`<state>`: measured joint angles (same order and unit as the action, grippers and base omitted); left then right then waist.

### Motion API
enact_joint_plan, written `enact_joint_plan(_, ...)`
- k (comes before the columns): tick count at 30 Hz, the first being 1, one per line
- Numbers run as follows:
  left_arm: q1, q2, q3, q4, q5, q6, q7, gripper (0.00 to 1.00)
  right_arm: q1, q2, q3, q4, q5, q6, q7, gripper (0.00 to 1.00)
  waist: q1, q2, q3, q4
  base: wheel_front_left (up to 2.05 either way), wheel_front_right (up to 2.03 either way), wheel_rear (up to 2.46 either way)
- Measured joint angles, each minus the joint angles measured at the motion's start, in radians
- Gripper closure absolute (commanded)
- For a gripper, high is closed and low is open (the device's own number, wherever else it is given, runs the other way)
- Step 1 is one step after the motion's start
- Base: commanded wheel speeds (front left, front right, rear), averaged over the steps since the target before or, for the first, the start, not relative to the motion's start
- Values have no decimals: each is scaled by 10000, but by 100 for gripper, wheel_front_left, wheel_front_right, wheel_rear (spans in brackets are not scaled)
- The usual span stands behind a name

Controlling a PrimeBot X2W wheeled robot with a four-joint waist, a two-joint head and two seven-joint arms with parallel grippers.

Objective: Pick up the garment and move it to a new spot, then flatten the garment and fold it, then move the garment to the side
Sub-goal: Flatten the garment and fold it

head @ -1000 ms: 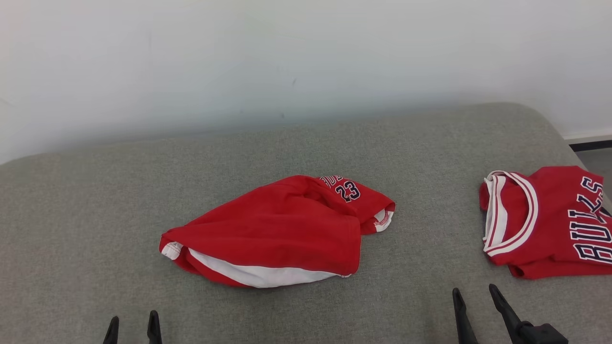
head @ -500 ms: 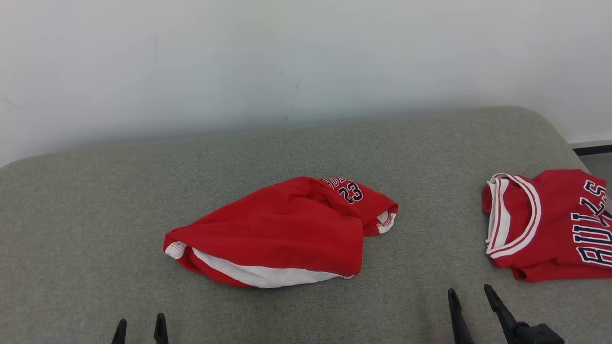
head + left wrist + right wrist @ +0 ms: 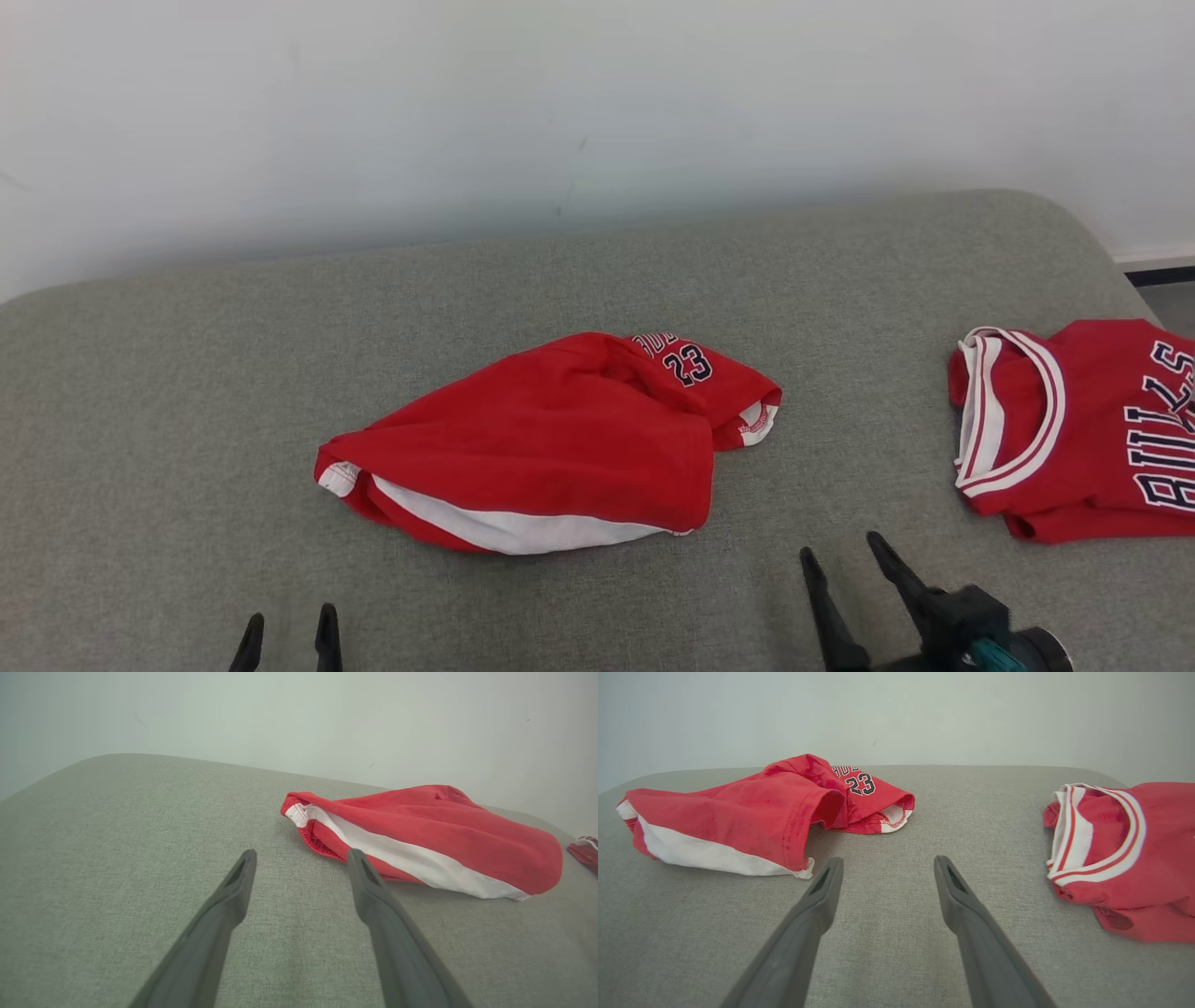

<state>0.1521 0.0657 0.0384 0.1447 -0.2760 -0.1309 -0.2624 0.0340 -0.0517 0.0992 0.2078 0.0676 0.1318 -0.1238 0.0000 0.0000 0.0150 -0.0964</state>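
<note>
The garment, a pair of red shorts with a white side stripe and the number 23, lies crumpled in the middle of the grey cushion. My left gripper is open near the front edge, below the shorts' left end. In the left wrist view the left gripper stands empty just short of the garment's waistband corner. My right gripper is open to the lower right of the shorts. In the right wrist view the right gripper points at bare cushion beside the garment's hem.
A red jersey with a white-trimmed neck and dark lettering lies at the cushion's right end; the jersey also appears right of my right fingers. A pale wall rises behind the cushion. Floor shows past the right edge.
My right gripper has moved left and forward, closer to the shorts' right hem. The left gripper has edged slightly forward. The head camera shifted a little; the clothes lie unchanged.
</note>
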Motion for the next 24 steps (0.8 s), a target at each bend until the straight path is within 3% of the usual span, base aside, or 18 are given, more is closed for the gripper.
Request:
enact_joint_plan(6,-1758,318,-554,1749,-190,0,-2,0,-1341,-255,1139,984,23,0,493,0,0,0,343,98,0,0,0)
enact_joint_plan(13,-3960,384,-903,4132,-431,-2,128,0,-2796,-213,2284,2510,343,0,353,0,1,0,906,147,0,0,0)
enact_joint_plan(24,-5934,349,-752,6165,-1068,19,138,0,-4090,-82,3020,4207,546,0,-360,0,2,1,1788,23,0,0,0)
